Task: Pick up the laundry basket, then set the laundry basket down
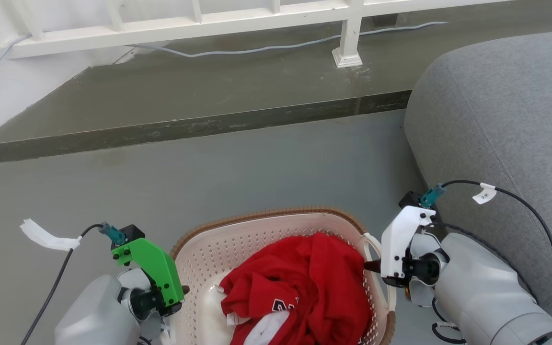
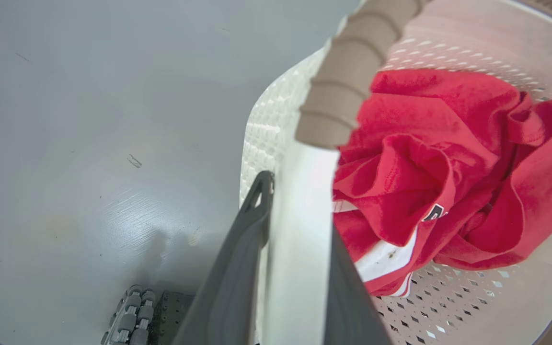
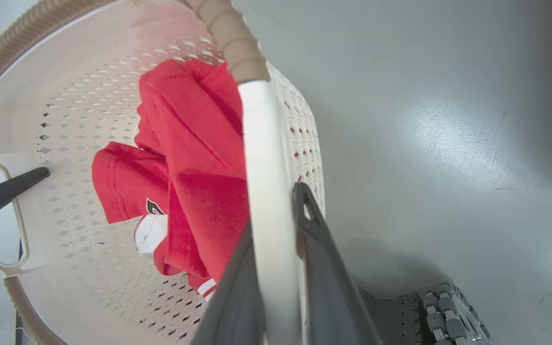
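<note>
Closest to the robot, the left gripper (image 1: pixel 183 290) and right gripper (image 1: pixel 371 266) sit on either side of the laundry basket (image 1: pixel 257 216), which lies low in the head view between the two pale forearms. In the left wrist view, the left gripper (image 2: pixel 300 206) has its two dark fingers (image 2: pixel 237 258) closed down onto the left handle (image 2: pixel 300 249), a smooth white bar that fills the narrow gap between them. The right gripper (image 3: pixel 271 211) clamps the right handle (image 3: pixel 264 158) in the same way, one finger on each face of the bar. The basket is oval, cream-white plastic, its walls pierced with rows of small diamond holes, and its rim (image 2: pixel 348 72) is a brown ribbed band with a woven look that ends where each white handle begins. Inside it lies a crumpled red garment (image 1: pixel 314 273) with white trim and dark lettering. Whether the basket's base touches the floor (image 1: pixel 266 167) I cannot tell. Beyond the basket the grey floor runs to a raised, darker concrete step (image 1: pixel 199 127); a pale cable (image 1: pixel 266 48) lies on that step under a white railing (image 1: pixel 185 28). A grey sofa (image 1: pixel 496 120) stands to the right of the right arm.
</note>
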